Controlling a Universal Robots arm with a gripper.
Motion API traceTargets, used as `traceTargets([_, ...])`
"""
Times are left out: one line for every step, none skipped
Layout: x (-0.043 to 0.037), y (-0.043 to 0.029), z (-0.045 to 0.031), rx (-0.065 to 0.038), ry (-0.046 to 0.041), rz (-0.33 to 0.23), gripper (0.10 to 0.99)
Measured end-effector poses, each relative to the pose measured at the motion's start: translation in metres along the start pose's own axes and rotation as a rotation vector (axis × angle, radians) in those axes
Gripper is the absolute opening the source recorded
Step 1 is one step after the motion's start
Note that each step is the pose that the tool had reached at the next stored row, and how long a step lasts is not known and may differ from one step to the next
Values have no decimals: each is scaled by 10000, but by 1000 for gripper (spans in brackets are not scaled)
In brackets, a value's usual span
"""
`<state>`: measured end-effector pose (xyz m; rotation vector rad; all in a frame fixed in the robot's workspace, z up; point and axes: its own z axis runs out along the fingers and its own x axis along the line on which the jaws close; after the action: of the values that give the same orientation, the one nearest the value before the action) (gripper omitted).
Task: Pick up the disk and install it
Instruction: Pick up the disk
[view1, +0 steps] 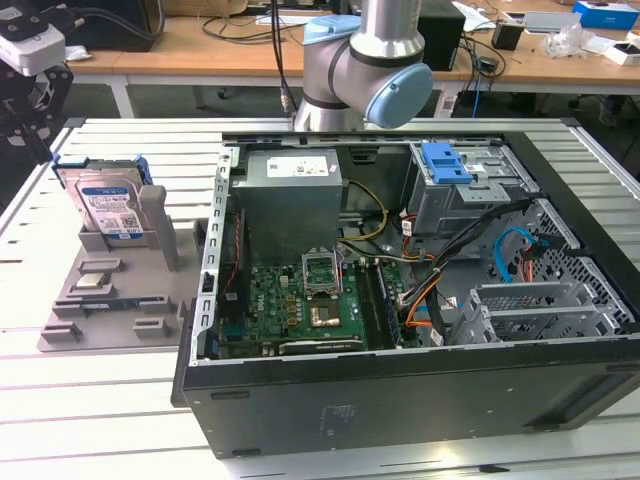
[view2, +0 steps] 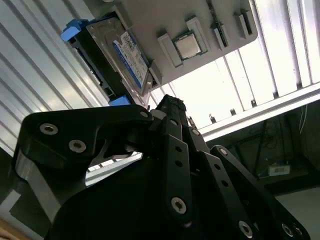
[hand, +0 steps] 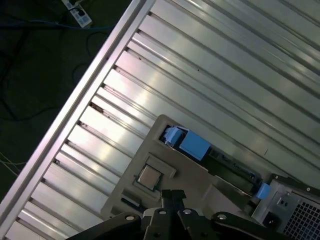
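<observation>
Silver-grey disk stands on edge in grey holder, black fingers pressed together, empty.

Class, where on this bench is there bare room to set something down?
Bare slatted table in front of the holder tray, at the exterior view's left, and between the disk and robot base. The open computer case is crowded.
</observation>
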<state>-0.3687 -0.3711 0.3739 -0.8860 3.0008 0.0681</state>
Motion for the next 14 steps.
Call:
traceTargets([0,0,0,-2,4,-103,106])
traceTargets([0,0,0,-5,8,-200,106])
traceTargets([0,0,0,-7,11,-292,106])
traceTargets([0,0,0,-10,17,-450,106])
traceTargets([0,0,0,-14,24,-628,106])
traceTargets([0,0,0,-18,29,-760,106])
traceTargets([0,0,0,-21,34,-897,106])
traceTargets([0,0,0,-26,43,-1117,106])
traceTargets([0,0,0,-29,48,-1247,106])
traceTargets([0,0,0,-32,51,-1335,106])
traceTargets([0,0,0,-34,56,-1457,106])
traceTargets([0,0,0,-37,60,-1558,106])
traceTargets([0,0,0,-40,65,-1696,106])
traceTargets([0,0,0,-42,68,-1777,106])
